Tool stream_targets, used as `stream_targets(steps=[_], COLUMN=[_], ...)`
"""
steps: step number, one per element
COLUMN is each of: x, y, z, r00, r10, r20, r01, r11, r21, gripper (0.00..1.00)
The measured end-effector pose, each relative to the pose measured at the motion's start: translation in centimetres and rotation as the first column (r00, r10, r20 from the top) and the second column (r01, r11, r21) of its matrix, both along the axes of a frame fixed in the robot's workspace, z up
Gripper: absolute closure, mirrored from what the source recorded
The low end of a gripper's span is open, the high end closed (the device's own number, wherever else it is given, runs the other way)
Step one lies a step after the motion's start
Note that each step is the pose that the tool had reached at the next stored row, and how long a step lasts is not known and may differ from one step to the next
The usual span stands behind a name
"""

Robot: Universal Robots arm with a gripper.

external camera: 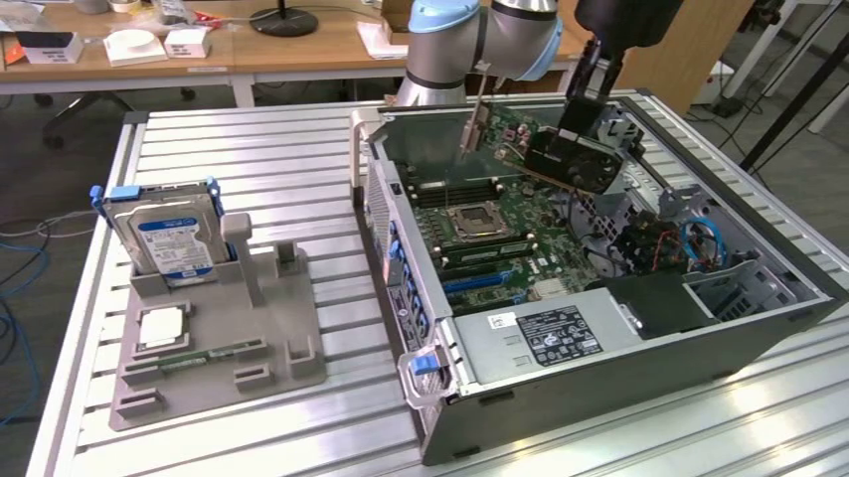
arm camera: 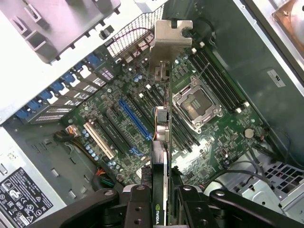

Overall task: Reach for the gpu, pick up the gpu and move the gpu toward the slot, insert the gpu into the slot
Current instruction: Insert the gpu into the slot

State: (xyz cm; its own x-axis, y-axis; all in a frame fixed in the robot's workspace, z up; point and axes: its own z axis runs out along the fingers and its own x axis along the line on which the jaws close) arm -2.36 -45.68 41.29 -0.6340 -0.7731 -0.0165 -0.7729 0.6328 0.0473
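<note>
1. Black gripper (arm camera: 164, 195): jaws pinching thin dark green-black gpu card (arm camera: 163, 126), silver bracket (arm camera: 172, 40) at far end.
2. Card hangs edge-on over green motherboard (arm camera: 228, 128), not seated; edge orientation likely suits the long blue slot (arm camera: 136, 118).

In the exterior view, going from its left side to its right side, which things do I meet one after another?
hard drive → blue latch on the computer case → gpu, held in the gripper → blue cables
</note>
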Motion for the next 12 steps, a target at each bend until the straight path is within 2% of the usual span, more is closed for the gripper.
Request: stream_targets(steps=[12], x=[0.00], y=[0.00], z=[0.00], r00=[0.9985], r10=[0.055], r20=[0.0000], r01=[-0.055], r11=[0.9985], r21=[0.0000], gripper=[0.74])
